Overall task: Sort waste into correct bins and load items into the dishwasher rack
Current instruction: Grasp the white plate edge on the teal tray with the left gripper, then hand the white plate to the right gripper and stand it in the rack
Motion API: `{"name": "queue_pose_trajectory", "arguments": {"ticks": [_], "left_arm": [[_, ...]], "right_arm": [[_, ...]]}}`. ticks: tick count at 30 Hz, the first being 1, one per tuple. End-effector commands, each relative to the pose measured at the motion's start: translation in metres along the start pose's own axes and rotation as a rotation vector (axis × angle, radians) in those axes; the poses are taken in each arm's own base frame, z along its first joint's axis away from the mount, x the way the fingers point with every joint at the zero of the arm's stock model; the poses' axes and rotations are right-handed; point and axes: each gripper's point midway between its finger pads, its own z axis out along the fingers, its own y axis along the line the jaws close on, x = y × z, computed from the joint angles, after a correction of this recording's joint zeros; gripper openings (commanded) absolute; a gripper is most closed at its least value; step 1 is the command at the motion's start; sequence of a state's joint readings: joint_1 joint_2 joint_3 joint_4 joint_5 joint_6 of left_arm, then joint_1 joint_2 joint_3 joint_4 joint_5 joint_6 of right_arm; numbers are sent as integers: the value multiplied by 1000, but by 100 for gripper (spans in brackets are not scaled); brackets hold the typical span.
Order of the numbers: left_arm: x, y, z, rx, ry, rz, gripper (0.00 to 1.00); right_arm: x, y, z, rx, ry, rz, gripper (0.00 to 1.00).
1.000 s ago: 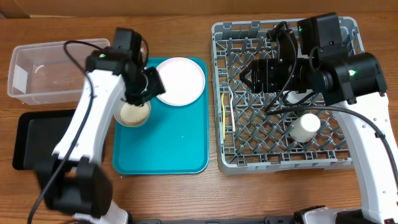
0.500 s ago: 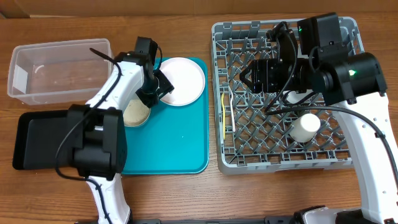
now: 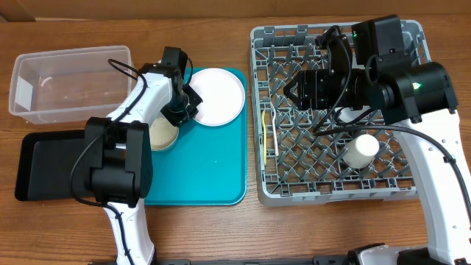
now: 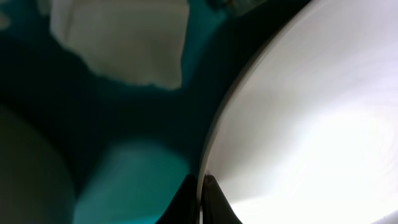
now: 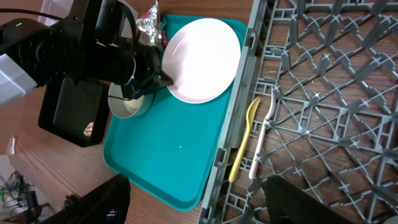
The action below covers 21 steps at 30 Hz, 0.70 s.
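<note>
L tool (image 4: 202, 186) clamped on white plate (image 4: 298, 112) at its left rim, plate on teal tray (image 3: 199, 169); R tool (image 5: 196, 193) apart, above rack (image 3: 338, 200).

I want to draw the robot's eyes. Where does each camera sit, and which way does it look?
Overhead: above the table, looking straight down at the teal plastic tray, big grey plastic dishwasher rack, left gripper and right gripper.
Left wrist: on the left arm, close over the round white plate; its shut fingertips pinch the rim.
Right wrist: over the rack, looking down towards the tray; its open dark fingers show at the bottom.
Shared: all three views show the white plate.
</note>
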<state>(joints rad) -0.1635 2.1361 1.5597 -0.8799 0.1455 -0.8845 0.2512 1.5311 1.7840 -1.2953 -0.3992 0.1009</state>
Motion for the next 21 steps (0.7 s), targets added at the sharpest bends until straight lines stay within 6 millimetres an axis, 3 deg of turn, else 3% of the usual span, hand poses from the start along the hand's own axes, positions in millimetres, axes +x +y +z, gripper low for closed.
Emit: {"name": "queue_pose_trajectory", "arguments": {"ticks": [1, 8, 15, 19, 21], "left_arm": [[8, 6, -6, -49, 10, 19, 4], [6, 3, -77, -12, -94, 109, 4], [20, 18, -175, 37, -258, 251, 4], [35, 27, -219, 94, -323, 297, 4], [45, 32, -243, 134, -363, 318, 4]], "right_arm": [[0, 1, 1, 2, 1, -5, 73], [0, 1, 1, 2, 1, -5, 73], [0, 2, 1, -2, 1, -5, 74], [1, 21, 1, -114, 14, -12, 75], [4, 40, 1, -222, 30, -66, 76]]}}
